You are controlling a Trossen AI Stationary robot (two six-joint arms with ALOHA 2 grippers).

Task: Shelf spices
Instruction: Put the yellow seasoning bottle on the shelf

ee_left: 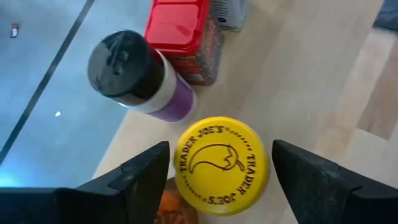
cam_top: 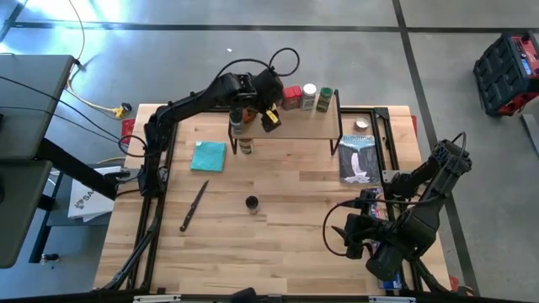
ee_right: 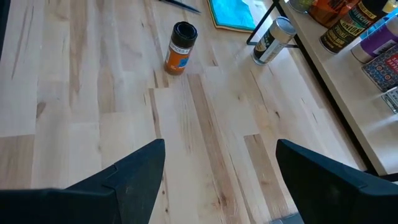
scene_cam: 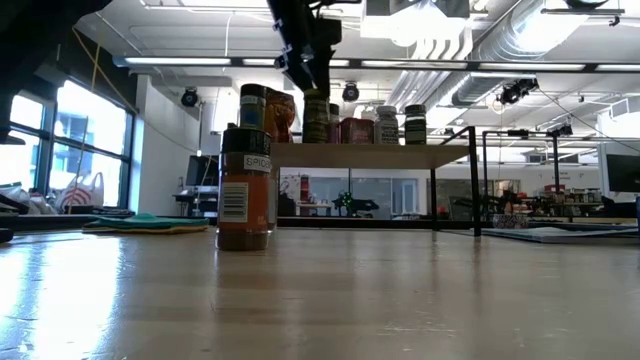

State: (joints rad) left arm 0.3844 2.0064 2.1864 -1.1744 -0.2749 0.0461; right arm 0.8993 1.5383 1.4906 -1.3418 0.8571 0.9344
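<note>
yellow lid (ee_left: 221,166), red tin (ee_left: 181,38), teal cloth (cam_top: 209,156)

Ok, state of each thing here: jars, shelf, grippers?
Left gripper: open, fingers either side of the yellow-lid jar.
Yellow-lid jar: upright on shelf.
Black-lid jar: upright, on shelf.
Red-lid tin: upright, on shelf.
Orange jar: upright on table, unshelved.
Right gripper: open, empty.

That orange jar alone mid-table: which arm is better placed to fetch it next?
Probably the right: its gripper is open, empty, with the orange jar ahead. The left gripper is busy over the shelf.
</note>
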